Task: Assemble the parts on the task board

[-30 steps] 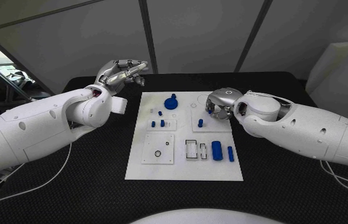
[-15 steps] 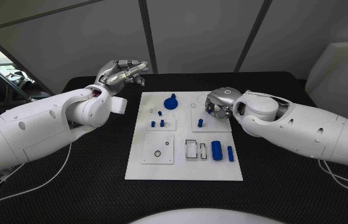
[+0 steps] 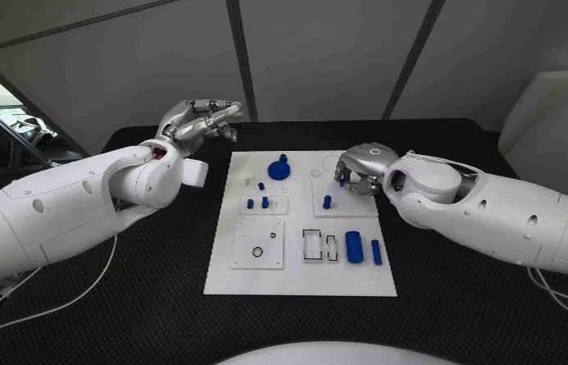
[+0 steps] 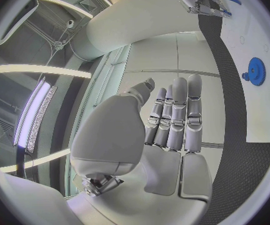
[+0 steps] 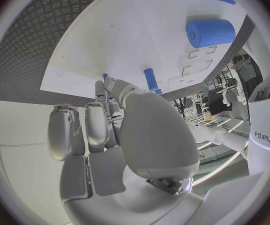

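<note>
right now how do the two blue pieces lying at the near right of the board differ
The thick blue cylinder is short and fat; the thin blue rod beside it is slender and slightly shorter. The cylinder lies closer to the white slots, the rod nearer the task board edge. The right wrist view shows the cylinder's round end face. Both lie flat, side by side, untouched by either robot hand.

Black table (image 3: 142, 299); perhaps grey panels (image 3: 319, 45) behind.
</note>
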`<action>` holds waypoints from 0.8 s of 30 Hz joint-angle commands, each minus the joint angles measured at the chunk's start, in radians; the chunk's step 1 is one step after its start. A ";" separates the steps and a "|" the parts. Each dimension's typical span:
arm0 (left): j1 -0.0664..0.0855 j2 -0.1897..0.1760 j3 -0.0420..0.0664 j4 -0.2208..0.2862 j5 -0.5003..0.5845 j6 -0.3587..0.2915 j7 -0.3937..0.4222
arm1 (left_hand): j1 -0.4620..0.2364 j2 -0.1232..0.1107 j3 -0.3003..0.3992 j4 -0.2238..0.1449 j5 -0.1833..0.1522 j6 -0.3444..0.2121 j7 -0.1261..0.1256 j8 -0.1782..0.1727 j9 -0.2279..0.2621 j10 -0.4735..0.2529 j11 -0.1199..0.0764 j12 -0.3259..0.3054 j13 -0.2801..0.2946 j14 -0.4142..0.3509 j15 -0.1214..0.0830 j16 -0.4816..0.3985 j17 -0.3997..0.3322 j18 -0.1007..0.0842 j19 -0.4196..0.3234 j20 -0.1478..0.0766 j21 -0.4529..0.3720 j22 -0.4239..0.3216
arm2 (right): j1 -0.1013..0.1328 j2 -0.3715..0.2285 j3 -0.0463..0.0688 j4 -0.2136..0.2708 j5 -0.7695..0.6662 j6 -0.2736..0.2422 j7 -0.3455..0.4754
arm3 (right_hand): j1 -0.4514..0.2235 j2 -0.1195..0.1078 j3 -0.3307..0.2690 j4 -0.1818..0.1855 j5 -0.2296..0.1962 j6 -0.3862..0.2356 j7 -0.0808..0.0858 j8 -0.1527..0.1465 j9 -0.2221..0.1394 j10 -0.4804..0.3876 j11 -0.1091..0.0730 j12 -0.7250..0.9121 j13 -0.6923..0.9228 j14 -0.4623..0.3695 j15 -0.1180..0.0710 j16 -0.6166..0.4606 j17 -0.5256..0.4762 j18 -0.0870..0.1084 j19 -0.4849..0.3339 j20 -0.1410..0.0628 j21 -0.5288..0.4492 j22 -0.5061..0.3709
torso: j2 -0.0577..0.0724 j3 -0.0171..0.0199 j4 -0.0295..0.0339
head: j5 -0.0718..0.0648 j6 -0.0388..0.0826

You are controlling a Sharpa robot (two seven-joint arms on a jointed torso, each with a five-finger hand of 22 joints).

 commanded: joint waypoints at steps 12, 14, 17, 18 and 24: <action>0.001 0.015 -0.001 -0.020 0.013 0.003 0.004 | -0.015 0.007 -0.044 0.011 -0.002 -0.026 0.008 0.010 -0.001 -0.032 0.009 0.018 0.002 -0.015 0.009 -0.008 -0.015 -0.013 -0.004 0.010 -0.027 -0.018 | 0.004 -0.059 0.014 0.135 0.022 -0.128 -0.002 | -0.018 -0.005 0.012 -0.008 0.008 0.008 -0.002 0.001 0.000 0.011 -0.002 -0.009 -0.001 0.039 -0.008 0.004 0.002 -0.021 0.012 0.000 0.013 0.108 | 0.000 -0.0010 0.0014 | -0.003 0.008; 0.000 0.025 -0.002 -0.028 0.013 0.003 0.005 | -0.014 0.009 -0.047 0.012 -0.001 -0.026 0.008 0.012 0.000 -0.033 0.009 0.021 0.002 -0.017 0.009 -0.009 -0.017 -0.013 -0.004 0.010 -0.030 -0.020 | 0.004 -0.061 0.017 0.164 0.031 -0.134 -0.001 | -0.018 -0.005 0.012 -0.008 0.008 0.008 -0.002 0.001 0.000 0.011 -0.002 -0.009 -0.001 0.039 -0.008 0.004 0.002 -0.021 0.012 0.000 0.013 0.108 | 0.000 -0.0016 0.0024 | 0.001 0.008; 0.000 0.043 -0.007 -0.046 0.014 -0.008 0.008 | -0.019 0.013 -0.074 0.020 -0.001 -0.041 0.010 0.020 0.000 -0.052 0.012 0.034 0.004 -0.057 0.016 -0.049 -0.043 -0.014 -0.026 0.015 -0.066 -0.043 | 0.004 -0.054 0.020 0.201 0.042 -0.139 0.003 | -0.019 -0.005 0.014 -0.010 0.011 0.008 -0.002 0.001 0.000 0.011 -0.003 -0.009 -0.001 0.039 -0.008 0.005 0.002 -0.021 0.013 0.000 0.014 0.109 | -0.002 -0.0006 0.0035 | 0.006 0.008; 0.000 0.047 -0.009 -0.051 0.014 -0.011 0.009 | -0.018 0.015 -0.080 0.021 -0.001 -0.044 0.010 0.023 0.000 -0.056 0.014 0.038 0.004 -0.065 0.017 -0.061 -0.051 -0.014 -0.033 0.017 -0.077 -0.051 | 0.004 -0.050 0.020 0.209 0.044 -0.140 0.004 | -0.019 -0.005 0.014 -0.010 0.011 0.008 -0.002 0.001 0.000 0.011 -0.003 -0.009 -0.001 0.039 -0.008 0.005 0.002 -0.021 0.013 0.000 0.014 0.109 | -0.003 -0.0007 0.0033 | 0.009 0.007; 0.000 0.072 -0.022 -0.076 0.028 -0.023 0.011 | -0.002 0.033 -0.121 0.027 0.000 -0.063 0.016 0.050 0.000 -0.082 0.021 0.073 0.004 -0.109 0.030 -0.184 -0.124 -0.013 -0.078 0.031 -0.165 -0.119 | 0.004 -0.007 0.021 0.247 0.063 -0.133 0.014 | -0.019 -0.005 0.015 -0.011 0.011 0.008 -0.002 0.000 0.000 0.012 -0.003 -0.010 -0.001 0.039 -0.008 0.005 0.002 -0.021 0.013 0.000 0.014 0.110 | -0.005 -0.0035 0.0036 | 0.030 0.004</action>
